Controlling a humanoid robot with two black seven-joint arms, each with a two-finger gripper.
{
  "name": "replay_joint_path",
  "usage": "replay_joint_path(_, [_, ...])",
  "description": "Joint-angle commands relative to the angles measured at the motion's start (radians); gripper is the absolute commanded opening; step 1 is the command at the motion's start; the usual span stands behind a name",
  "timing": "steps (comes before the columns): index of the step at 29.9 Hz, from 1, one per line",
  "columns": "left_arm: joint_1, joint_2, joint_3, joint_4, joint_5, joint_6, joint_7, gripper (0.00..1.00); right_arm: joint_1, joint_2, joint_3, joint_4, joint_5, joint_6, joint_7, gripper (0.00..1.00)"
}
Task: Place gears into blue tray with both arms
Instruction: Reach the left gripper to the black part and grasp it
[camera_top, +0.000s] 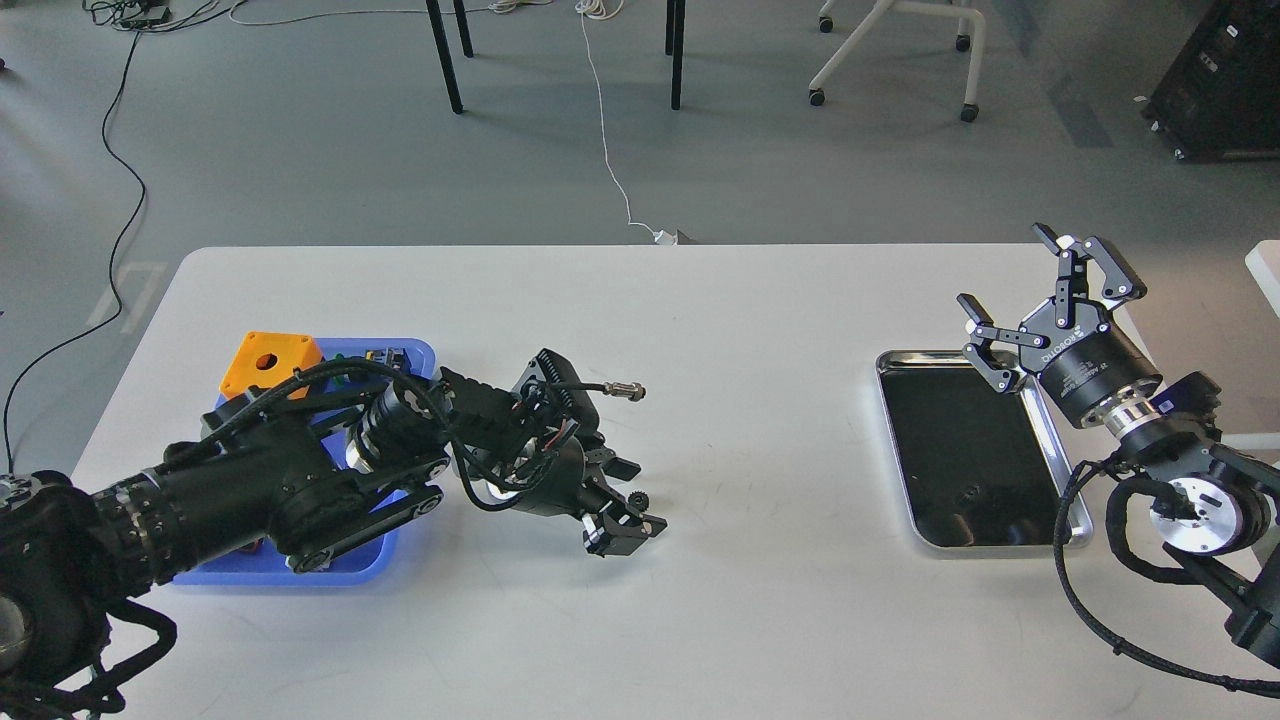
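One tiny black gear (637, 500) lies on the white table right of the blue tray (408, 352). My left gripper (628, 498) is low over the table and open. Its fingers (624, 467) stand either side of the gear with a gap around it. My left arm crosses the blue tray and hides most of it. My right gripper (1040, 292) is open and empty, held above the far right corner of the silver tray. No other gears can be made out.
An orange box (270, 360) with a round hole sits at the blue tray's far left corner, with small coloured parts beside it. The shiny silver tray (890, 362) with a dark inside lies at the right. The table's far edge runs across the middle of the view.
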Motion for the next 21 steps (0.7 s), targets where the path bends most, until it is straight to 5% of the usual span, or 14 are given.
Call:
replay_joint_path(1, [0.003,0.005,0.0,0.001,0.0,0.0,0.0,0.62,0.001,0.0,0.0,0.0,0.0,0.0,0.0,0.96])
replay_joint_path(6, [0.005,0.002,0.009,0.001,0.0,0.0,0.0,0.47,0.001,0.0,0.0,0.0,0.0,0.0,0.0,0.96])
replay_joint_path(9, [0.003,0.002,0.012,0.001,0.0,0.0,0.0,0.27,0.001,0.0,0.0,0.0,0.0,0.0,0.0,0.96])
replay_joint_path(14, [0.003,0.008,0.014,0.002,0.0,0.0,0.0,0.14,0.001,0.0,0.0,0.0,0.0,-0.002,0.0,0.96])
replay_joint_path(21, [-0.003,0.008,0.012,-0.001,0.0,0.0,0.0,0.09,0.001,0.0,0.005,0.0,0.0,-0.002,0.0,0.96])
